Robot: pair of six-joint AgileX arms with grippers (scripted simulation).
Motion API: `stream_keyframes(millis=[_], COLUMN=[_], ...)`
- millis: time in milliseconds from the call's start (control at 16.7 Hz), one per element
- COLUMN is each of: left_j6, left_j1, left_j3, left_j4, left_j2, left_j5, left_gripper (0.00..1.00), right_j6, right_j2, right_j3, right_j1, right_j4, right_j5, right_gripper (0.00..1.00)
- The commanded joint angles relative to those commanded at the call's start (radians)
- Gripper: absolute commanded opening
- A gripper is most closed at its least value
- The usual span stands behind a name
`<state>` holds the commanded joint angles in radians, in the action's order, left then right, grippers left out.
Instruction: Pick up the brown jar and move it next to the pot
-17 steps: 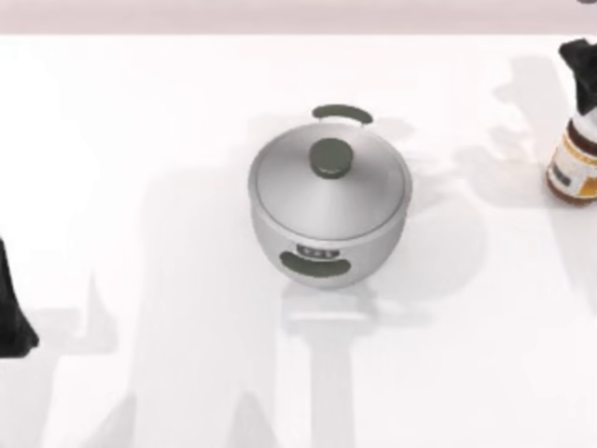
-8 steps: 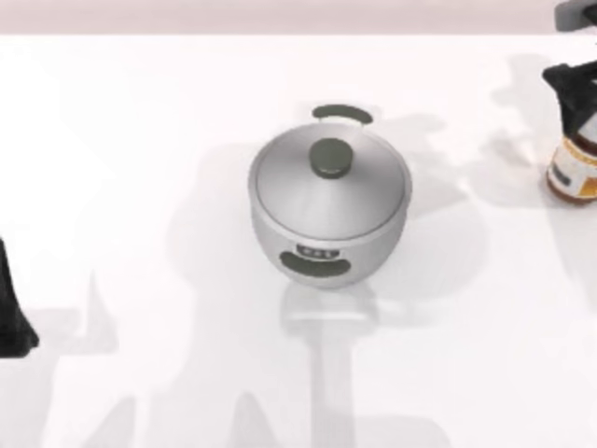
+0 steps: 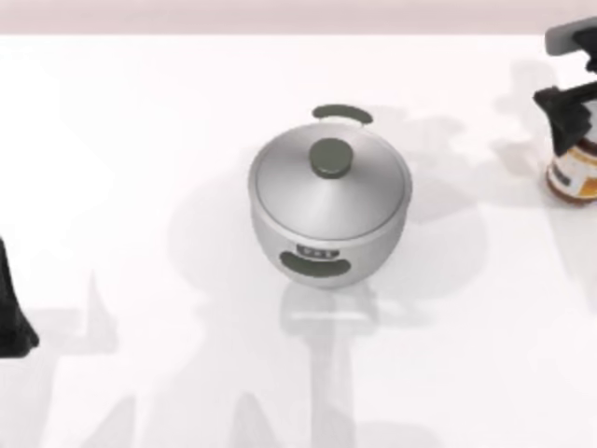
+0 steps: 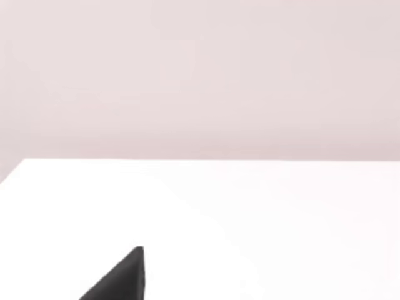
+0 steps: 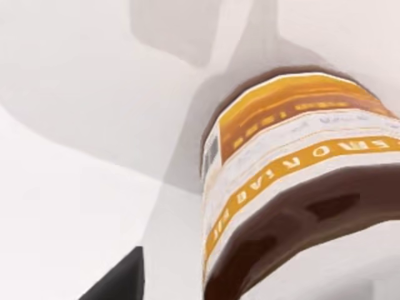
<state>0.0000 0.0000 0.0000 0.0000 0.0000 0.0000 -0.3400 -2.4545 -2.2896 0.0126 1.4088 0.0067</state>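
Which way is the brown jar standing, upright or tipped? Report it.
Upright. The brown jar stands on its base at the table's right edge, the right end effector over its top.

White table [image 3: 140, 187] with the pot [image 3: 329, 207] mid-table, the brown jar [image 3: 573, 177] far right.

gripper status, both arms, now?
Left gripper: parked at the table's left edge, cannot be told.
Right gripper: over the brown jar, grip cannot be told.
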Motion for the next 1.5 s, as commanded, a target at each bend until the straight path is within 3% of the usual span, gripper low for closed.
stream_keyframes(millis=[420,1200,1500], left_j6=[0.0,0.0,0.0], left_j1=[0.0,0.0,0.0], left_j3=[0.0,0.0,0.0], left_j4=[0.0,0.0,0.0], left_j2=[0.0,0.0,0.0], left_j5=[0.0,0.0,0.0], left_gripper=[1.0,1.0,1.0], right_j6=[0.001,0.001,0.001], right_j2=[0.012,0.012,0.012], right_j3=[0.097,0.097,0.097], right_j1=[0.001,0.001,0.001], right_j4=[-0.089,-0.089,-0.089], right_j5=[0.0,0.0,0.0], right_gripper=[1.0,0.02,0.0])
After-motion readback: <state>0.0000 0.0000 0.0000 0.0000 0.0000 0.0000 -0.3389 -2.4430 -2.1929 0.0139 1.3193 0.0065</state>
